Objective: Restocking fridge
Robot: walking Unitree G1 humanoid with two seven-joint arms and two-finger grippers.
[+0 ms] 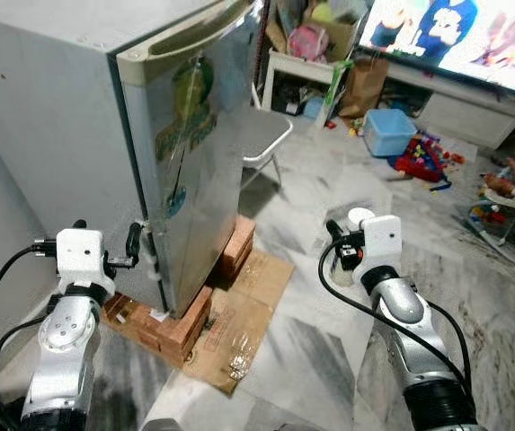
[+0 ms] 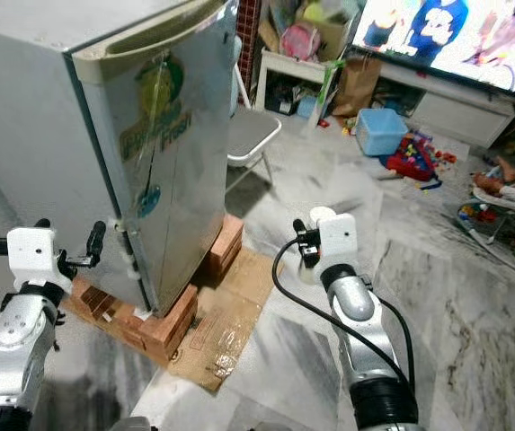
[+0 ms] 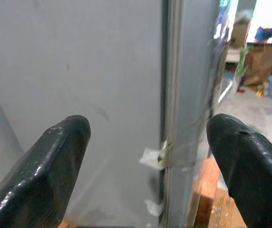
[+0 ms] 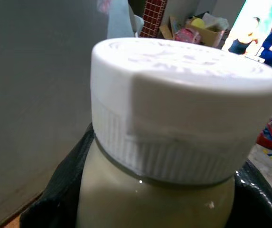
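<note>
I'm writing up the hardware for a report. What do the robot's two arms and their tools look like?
Both arms are silver metal with rounded joint segments, each ending in a white boxy wrist housing. Black cables loop from each housing down along the arm. The left tool and right tool each have two long, glossy black fingers with rounded tips.

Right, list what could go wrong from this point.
1. The fridge stands on stacked bricks; a hard pull at its shut door could rock it.
2. The open left gripper faces the door edge low down, far from the top handle, so it may slip.
3. The right gripper holds a white-capped bottle aloft; jolts could loosen it.
</note>
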